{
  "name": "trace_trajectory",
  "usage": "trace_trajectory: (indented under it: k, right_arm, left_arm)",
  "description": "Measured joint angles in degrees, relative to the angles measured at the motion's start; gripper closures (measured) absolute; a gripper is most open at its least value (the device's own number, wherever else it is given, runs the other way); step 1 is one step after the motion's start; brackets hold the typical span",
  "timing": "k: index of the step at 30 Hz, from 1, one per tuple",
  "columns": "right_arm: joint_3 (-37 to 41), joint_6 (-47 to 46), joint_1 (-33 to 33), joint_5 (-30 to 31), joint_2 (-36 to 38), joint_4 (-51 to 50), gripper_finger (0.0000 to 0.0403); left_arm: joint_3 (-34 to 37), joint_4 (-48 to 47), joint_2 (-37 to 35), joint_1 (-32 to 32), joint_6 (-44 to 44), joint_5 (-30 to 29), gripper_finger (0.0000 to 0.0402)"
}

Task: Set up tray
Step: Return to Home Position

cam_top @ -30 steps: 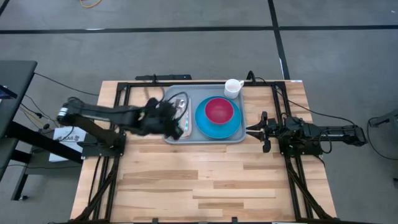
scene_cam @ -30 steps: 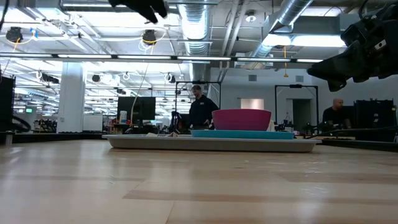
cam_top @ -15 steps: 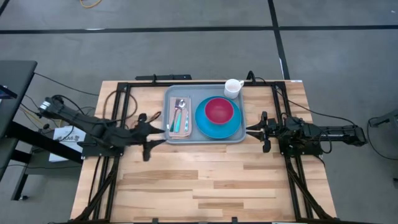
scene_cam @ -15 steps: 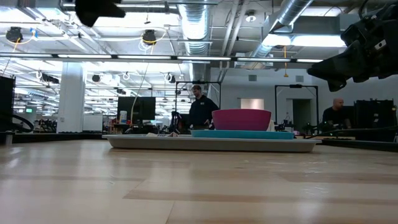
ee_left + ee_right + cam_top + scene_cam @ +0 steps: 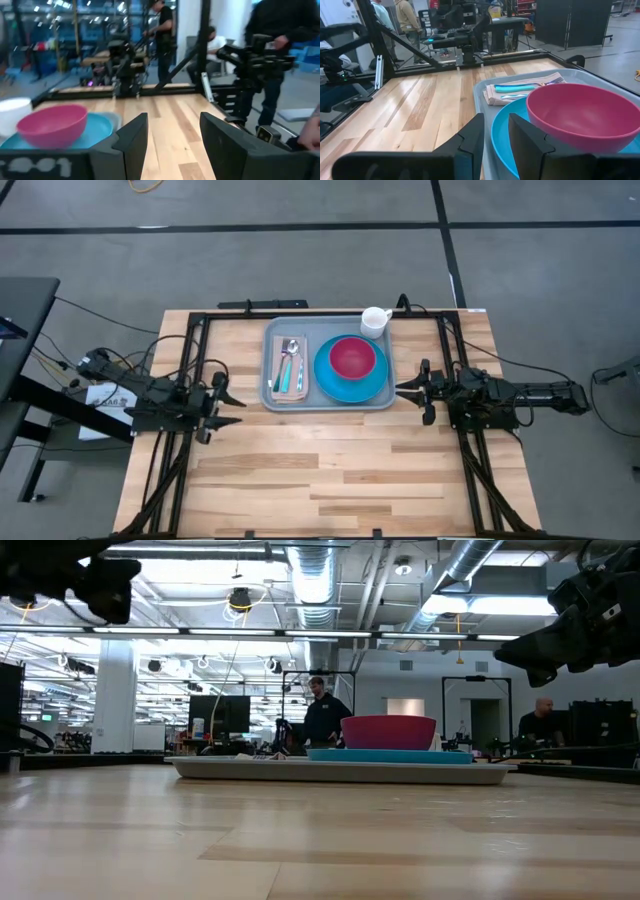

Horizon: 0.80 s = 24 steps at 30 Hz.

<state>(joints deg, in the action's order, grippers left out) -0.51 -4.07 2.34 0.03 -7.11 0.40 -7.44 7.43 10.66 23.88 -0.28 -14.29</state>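
Note:
The grey-blue tray (image 5: pixel 306 403) lies flat on the far middle of the table. On it rest a bright blue plate (image 5: pixel 343 387) with a magenta bowl (image 5: pixel 352 357), a napkin with cutlery (image 5: pixel 288 368) on its left part, and a white mug (image 5: pixel 375 321) at its far right corner. My left gripper (image 5: pixel 229 403) hangs open near the table's left edge, apart from the tray. My right gripper (image 5: pixel 402 389) is level just off the tray's right rim (image 5: pixel 481 95), its fingers a narrow gap apart, touching nothing. The low view shows the tray (image 5: pixel 340 770) side-on.
Black frame rails (image 5: pixel 190 370) run along both sides of the table, under the arms. Bare wooden tabletop (image 5: pixel 330 470) fills the near half. People stand in the room behind the table (image 5: pixel 322 715).
My left arm has drawn back from above the tray's left part toward the table's left edge, leaving the napkin and cutlery uncovered. The tray and the things on it have stayed put.

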Motion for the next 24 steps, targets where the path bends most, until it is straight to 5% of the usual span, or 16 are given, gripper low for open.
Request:
trace_trajectory:
  k: [6,15,24]
  right_arm:
    - [0.0,0.0,0.0,0.0,0.0,0.0,0.0321]
    - [0.0,0.0,0.0,0.0,0.0,0.0,0.0321]
    - [0.0,0.0,0.0,0.0,0.0,0.0,0.0321]
  left_arm:
    - [5.7,1.0,-10.8,0.0,4.2,4.5,0.0232]
    - [6.8,6.9,-10.4,-0.2,11.8,13.5,0.0233]
    - [6.9,-4.8,-10.3,-0.2,5.1,10.0,0.0233]
